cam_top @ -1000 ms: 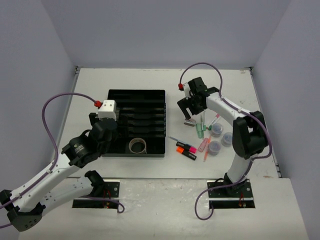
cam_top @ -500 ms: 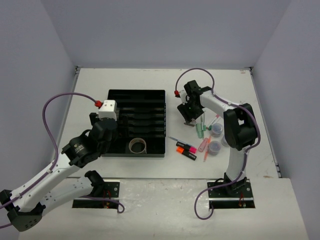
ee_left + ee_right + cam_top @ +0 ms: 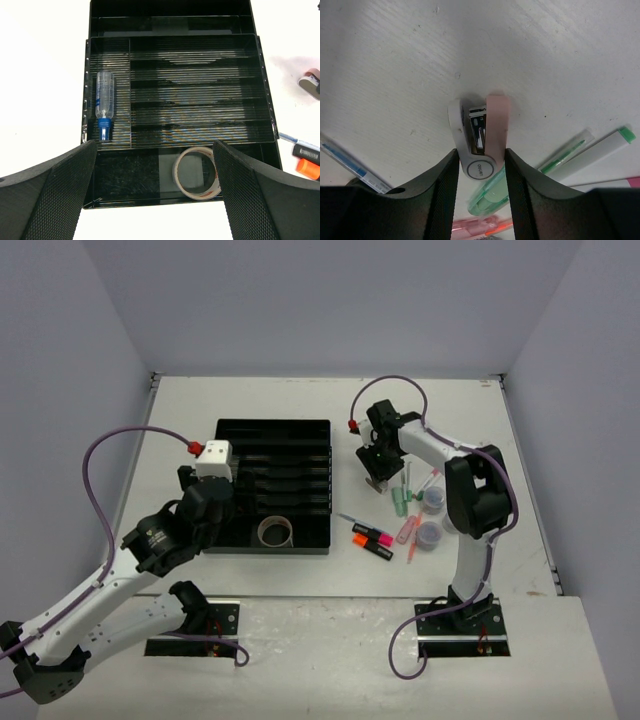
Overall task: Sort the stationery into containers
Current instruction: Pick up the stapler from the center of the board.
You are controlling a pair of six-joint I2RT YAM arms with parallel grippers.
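Note:
The black organiser tray point(image 3: 272, 423) lies left of centre. The grey tape roll point(image 3: 275, 532) sits in its near wide section, also in the left wrist view point(image 3: 197, 195). A blue-capped tube point(image 3: 103, 102) lies in the left section. My left gripper point(image 3: 155, 150) is open and empty above the tray's left edge. My right gripper point(image 3: 378, 480) is down on the table, its fingers point(image 3: 445, 185) pressed on both sides of a small grey and pink stapler point(image 3: 480, 127). A green highlighter point(image 3: 495, 197) lies right beside it.
Right of the tray lie orange and pink highlighters point(image 3: 372, 540), a thin pen point(image 3: 350, 519), pink pens point(image 3: 408, 530) and three clear round tubs point(image 3: 433, 500). The long narrow slots of the tray point(image 3: 200, 105) hold nothing.
My right gripper has dropped onto the table and closed around the stapler. The left arm has not moved.

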